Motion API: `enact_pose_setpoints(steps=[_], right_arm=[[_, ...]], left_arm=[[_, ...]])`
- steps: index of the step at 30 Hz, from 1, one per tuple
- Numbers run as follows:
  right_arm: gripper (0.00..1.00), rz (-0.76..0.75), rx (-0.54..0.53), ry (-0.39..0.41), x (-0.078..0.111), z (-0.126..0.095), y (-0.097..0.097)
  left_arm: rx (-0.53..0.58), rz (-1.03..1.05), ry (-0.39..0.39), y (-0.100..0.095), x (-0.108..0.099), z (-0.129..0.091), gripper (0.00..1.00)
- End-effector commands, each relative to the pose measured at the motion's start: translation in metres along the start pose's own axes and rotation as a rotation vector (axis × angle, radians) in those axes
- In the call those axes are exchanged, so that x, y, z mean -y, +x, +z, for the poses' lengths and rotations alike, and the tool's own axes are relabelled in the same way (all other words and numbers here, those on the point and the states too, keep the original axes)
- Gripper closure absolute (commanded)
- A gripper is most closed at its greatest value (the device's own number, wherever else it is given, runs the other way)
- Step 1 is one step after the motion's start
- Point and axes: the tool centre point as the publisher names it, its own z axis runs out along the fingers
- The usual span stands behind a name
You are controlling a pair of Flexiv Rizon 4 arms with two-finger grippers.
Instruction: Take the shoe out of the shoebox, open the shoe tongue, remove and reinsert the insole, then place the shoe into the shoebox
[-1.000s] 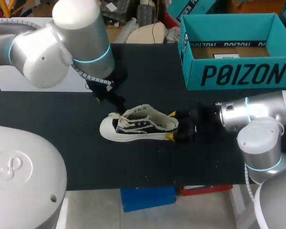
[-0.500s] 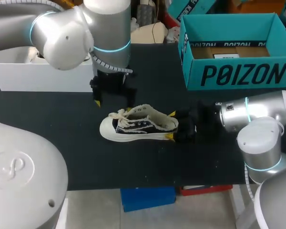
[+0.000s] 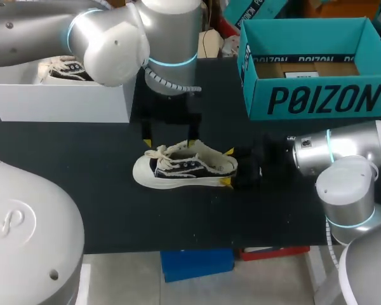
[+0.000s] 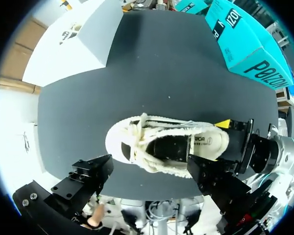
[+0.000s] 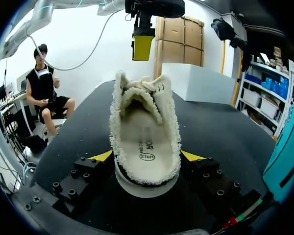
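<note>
Fleecy shoe (image 3: 184, 166): light, soft-sided; we judge the heel firmest.
Right fingers (image 5: 102, 156): clamped on heel.
Left fingers (image 4: 90, 175): apart, above.

Bare table (image 3: 197, 219) on near side of shoe (image 3: 184, 168); white box (image 3: 63, 105), teal shoebox (image 3: 317, 95) beyond.

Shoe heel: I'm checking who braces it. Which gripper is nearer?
Right. The right gripper clasps the shoe at its heel; the left gripper hovers open above the laces, not touching.
</note>
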Motion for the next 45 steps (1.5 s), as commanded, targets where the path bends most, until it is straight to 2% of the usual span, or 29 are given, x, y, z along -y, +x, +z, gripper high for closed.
enact_pose_setpoints(steps=[1,5,15,21,30,45], right_arm=[[1.00,0.001,0.001,0.001,0.004,0.003,0.002],[1.00,0.001,0.001,0.001,0.004,0.003,0.002],[1.00,0.001,0.001,0.001,0.004,0.003,0.002],[1.00,0.001,0.001,0.001,0.004,0.003,0.002],[1.00,0.001,0.001,0.001,0.004,0.003,0.002],[1.00,0.001,0.001,0.001,0.004,0.003,0.002]], left_arm=[[0.062,0.016,0.000,0.017,-0.001,0.004,0.00],[0.082,0.018,0.000,0.024,-0.001,0.005,0.00],[0.222,0.023,-0.020,0.044,-0.006,0.020,0.00],[0.306,0.000,0.005,0.052,-0.006,0.031,0.00],[0.392,-0.012,0.010,0.051,0.002,0.048,0.00],[0.460,0.030,0.011,0.043,0.005,0.057,0.00]])
